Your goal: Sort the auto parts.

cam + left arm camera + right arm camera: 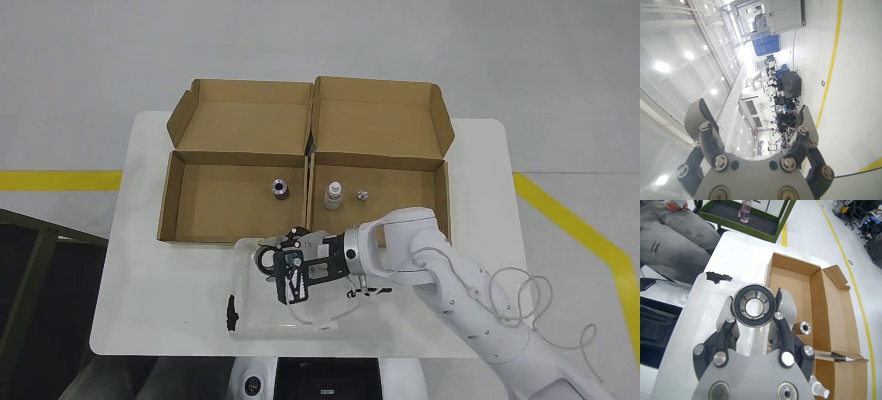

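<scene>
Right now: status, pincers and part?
Left pincer open, empty. Right pincer shut on bearing, over white tray. Nothing between it and the cardboard box alongside; metal bushing already inside.

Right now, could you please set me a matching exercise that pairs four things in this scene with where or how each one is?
Things:
1. black-rimmed ring
2. metal cylinder
3. white bottle
4. left gripper

Places or states:
A. in the right cardboard box
B. open, holding nothing
C. in the left cardboard box
D. clamped in the right gripper

Pairs: 1-D, 2-C, 3-A, 4-B.
</scene>
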### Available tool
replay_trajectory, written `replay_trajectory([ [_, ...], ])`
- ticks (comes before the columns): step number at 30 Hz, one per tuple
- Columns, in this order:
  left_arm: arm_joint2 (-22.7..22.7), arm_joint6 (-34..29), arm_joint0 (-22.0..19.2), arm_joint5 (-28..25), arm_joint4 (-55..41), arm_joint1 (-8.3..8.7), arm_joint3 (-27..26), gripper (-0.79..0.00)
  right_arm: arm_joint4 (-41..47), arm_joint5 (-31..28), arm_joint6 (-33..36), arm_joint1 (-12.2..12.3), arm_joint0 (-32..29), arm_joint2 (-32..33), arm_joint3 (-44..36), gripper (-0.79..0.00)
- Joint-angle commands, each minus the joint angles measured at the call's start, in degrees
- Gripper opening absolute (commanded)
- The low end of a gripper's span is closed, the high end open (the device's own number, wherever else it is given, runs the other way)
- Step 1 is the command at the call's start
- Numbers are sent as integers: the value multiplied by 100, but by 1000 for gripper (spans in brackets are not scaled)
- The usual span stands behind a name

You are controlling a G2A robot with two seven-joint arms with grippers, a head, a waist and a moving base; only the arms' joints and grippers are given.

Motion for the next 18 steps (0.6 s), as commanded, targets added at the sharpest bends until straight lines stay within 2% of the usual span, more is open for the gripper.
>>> replay_trajectory([
  [1, 0, 0, 0, 0, 0, 0, 0, 0, 7, 55, -40, -1, 57, 38, 26, -785],
  [18, 0, 0, 0, 0, 0, 0, 0, 0, -71, 406, -571, -123, 776, -45, 836, -785],
])
